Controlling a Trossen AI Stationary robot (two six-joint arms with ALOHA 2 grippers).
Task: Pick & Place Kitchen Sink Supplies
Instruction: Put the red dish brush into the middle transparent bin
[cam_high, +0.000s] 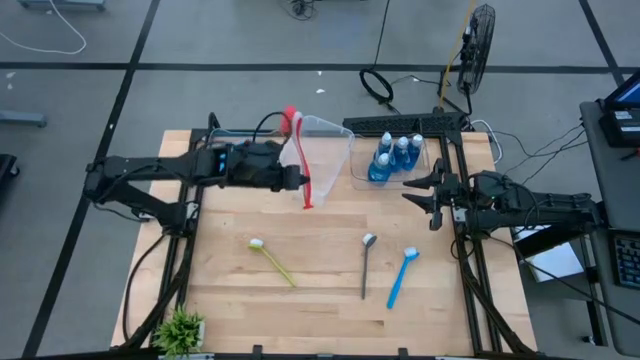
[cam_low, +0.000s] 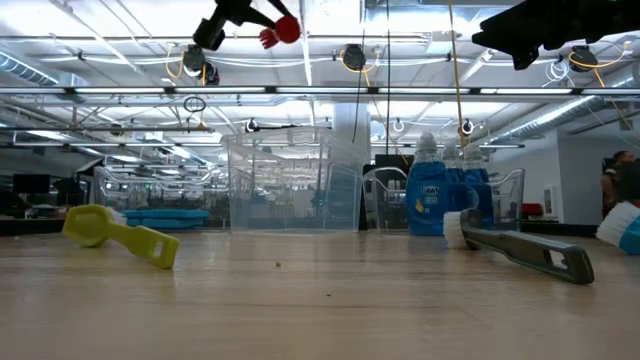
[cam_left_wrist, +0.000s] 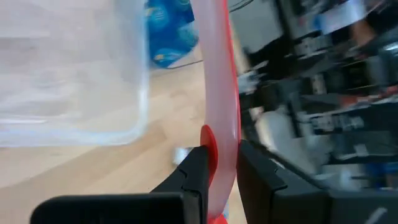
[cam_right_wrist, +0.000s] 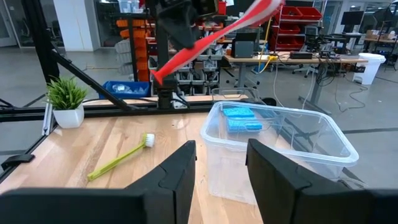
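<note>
Four long-handled brushes: one red, one yellow, one blue, one grey. Four blue bottles stand in a clear bin by the table's far edge. Two clear bins altogether; the other bin holds two blue sponges. One green plant at the near left corner.

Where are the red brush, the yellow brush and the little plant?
red brush (cam_high: 303, 170), high view, middle of its handle
yellow brush (cam_high: 275, 261), high view, middle of its handle
plant (cam_high: 181, 328), high view, its leaves
</note>
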